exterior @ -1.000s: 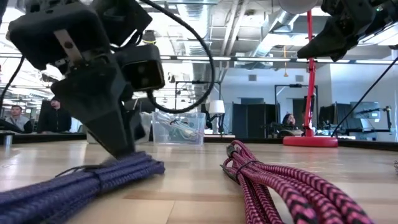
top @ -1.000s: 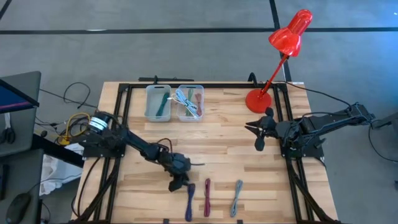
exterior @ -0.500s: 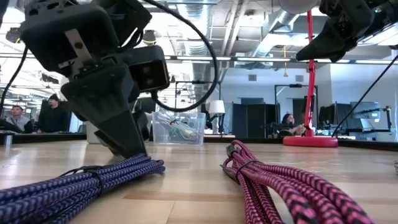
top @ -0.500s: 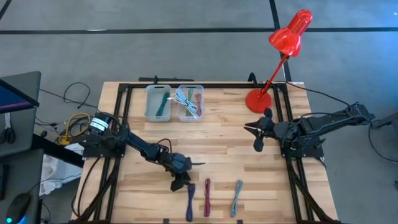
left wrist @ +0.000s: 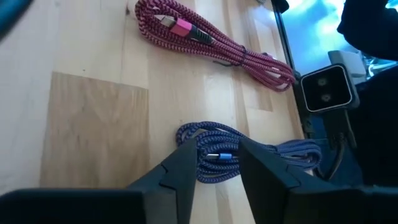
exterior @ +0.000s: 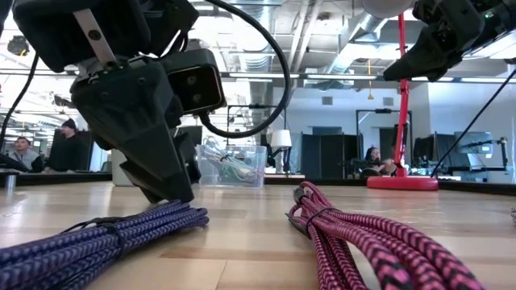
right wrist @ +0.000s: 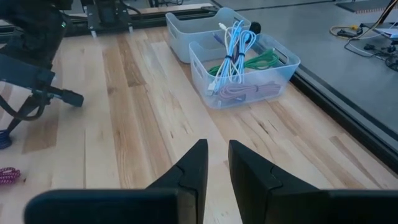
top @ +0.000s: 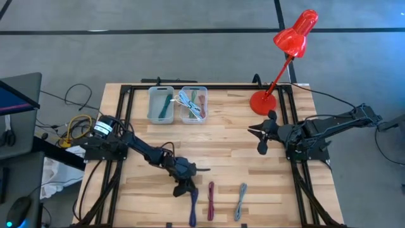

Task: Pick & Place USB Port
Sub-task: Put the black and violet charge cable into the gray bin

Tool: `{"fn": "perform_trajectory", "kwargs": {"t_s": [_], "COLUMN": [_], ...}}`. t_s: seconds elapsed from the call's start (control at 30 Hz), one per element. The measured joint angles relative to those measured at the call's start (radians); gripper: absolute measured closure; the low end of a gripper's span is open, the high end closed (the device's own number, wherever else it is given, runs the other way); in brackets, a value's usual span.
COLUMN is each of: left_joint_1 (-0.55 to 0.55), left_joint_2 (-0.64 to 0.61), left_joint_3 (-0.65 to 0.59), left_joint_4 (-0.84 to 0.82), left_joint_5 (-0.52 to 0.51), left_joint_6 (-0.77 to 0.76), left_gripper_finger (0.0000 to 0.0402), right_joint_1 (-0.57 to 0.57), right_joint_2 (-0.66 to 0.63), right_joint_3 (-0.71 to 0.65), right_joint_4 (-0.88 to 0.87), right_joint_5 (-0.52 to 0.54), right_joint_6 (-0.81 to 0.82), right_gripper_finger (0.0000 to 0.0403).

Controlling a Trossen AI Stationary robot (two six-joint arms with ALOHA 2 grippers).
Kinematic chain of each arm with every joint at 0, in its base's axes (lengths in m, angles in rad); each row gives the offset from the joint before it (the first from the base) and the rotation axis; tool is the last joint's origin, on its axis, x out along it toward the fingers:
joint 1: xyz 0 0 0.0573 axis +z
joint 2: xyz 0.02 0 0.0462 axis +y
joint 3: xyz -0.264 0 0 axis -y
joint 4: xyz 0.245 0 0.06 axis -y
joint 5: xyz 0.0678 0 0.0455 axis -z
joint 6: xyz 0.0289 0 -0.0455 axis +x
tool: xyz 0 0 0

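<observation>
Three coiled USB cables lie near the table's near edge: purple (top: 193,204), pink (top: 211,200) and grey (top: 241,201). My left gripper (top: 185,185) is low over the purple cable's far end and is open. In the left wrist view its fingers (left wrist: 180,177) stand on either side of that looped end (left wrist: 214,158). In the low view a fingertip (exterior: 169,192) comes down right at the purple cable (exterior: 105,238). My right gripper (top: 261,138) waits above the table's right side with a narrow gap between its fingers, holding nothing. My left gripper comes at the purple cable's far looped end (left wrist: 205,146) slanting down from the table's far left. One finger stands on each side of that end. Whether the fingers touch it, I cannot tell. The whole cable lies flat on the table.
Two clear bins sit at the far edge: the left one (top: 161,104) holds a green cable, the right one (top: 193,105) holds several. A red lamp's base (top: 262,101) stands at the far right. Bare wood lies between the bins and the cables. People sit in the room behind.
My left gripper has shifted a little toward the table's near edge, closing in on the purple cable's far end. It has stayed low and open.
</observation>
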Motion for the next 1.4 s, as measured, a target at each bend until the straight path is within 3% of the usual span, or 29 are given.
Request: {"fn": "perform_trajectory", "kwargs": {"t_s": [0.2,0.4,0.7,0.83,0.97,1.17,1.4], "left_joint_1": [-0.003,-0.005,0.000,0.004,0.017,0.040,0.038], "left_joint_2": [0.000,0.000,0.002,-0.016,-0.091,-0.276,-0.364], "left_joint_3": [-0.002,-0.003,-0.003,-0.005,-0.012,-0.009,-0.008], "left_joint_4": [-0.002,-0.013,-0.053,-0.063,-0.132,-0.372,-0.363], "left_joint_5": [-0.002,-0.018,-0.119,-0.113,-0.110,-0.178,-0.194], "left_joint_6": [0.018,0.092,0.175,0.186,0.185,0.200,0.183], "left_gripper_finger": [0.0325,0.0394,0.0399,0.0399,0.0396,0.0398,0.0398], "right_joint_1": [0.000,0.000,0.000,0.000,0.000,0.000,-0.003], "right_joint_2": [0.000,0.000,0.000,0.000,0.000,0.000,0.000], "right_joint_3": [0.000,0.000,0.000,0.000,0.000,0.000,0.000], "right_joint_4": [0.000,0.001,0.079,0.144,0.180,0.180,0.180], "right_joint_5": [0.000,0.000,-0.009,-0.107,-0.187,-0.187,-0.187], "right_joint_6": [0.000,-0.001,-0.063,-0.094,-0.099,-0.112,-0.163], "right_gripper_finger": [0.0345,0.0345,0.0345,0.0345,0.0345,0.0345,0.0345]}}
